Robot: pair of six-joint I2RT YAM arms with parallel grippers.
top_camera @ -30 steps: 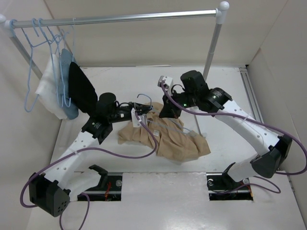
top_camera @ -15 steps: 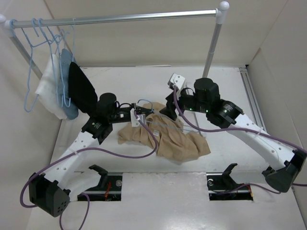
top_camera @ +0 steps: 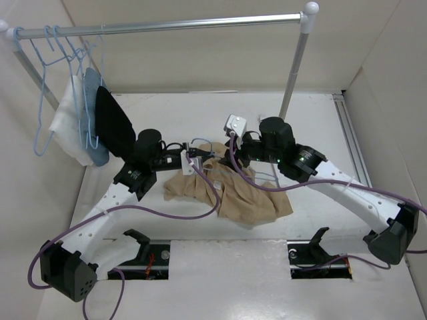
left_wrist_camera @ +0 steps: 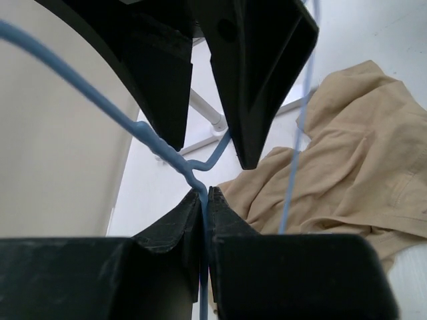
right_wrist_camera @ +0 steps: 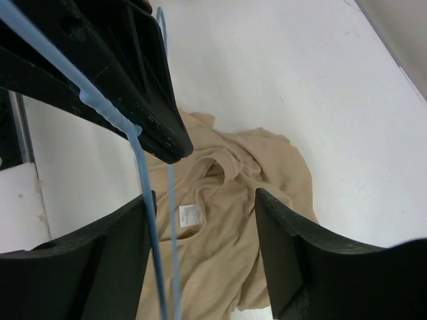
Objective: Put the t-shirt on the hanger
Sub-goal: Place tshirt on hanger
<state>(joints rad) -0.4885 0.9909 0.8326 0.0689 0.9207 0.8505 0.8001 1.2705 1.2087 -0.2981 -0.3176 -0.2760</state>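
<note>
The tan t-shirt lies crumpled on the white table, its neck opening and white label facing up. My left gripper is shut on the neck of a light-blue wire hanger, held at the shirt's left edge with the hook just past the fingertips. In the left wrist view, the left gripper pinches the wire tight. My right gripper stands open above the shirt's collar, with cloth showing between its jaws. The hanger wire runs down past its left finger. From above, the right gripper is close to the left one.
A metal rail crosses the back on a post. At its left end hang several blue hangers, a white cloth, a blue cloth and a black garment. Cardboard walls enclose the table.
My right gripper has opened; its arm swung out to the right, then came back left over the shirt's collar. The left arm has kept its place with the hanger.
</note>
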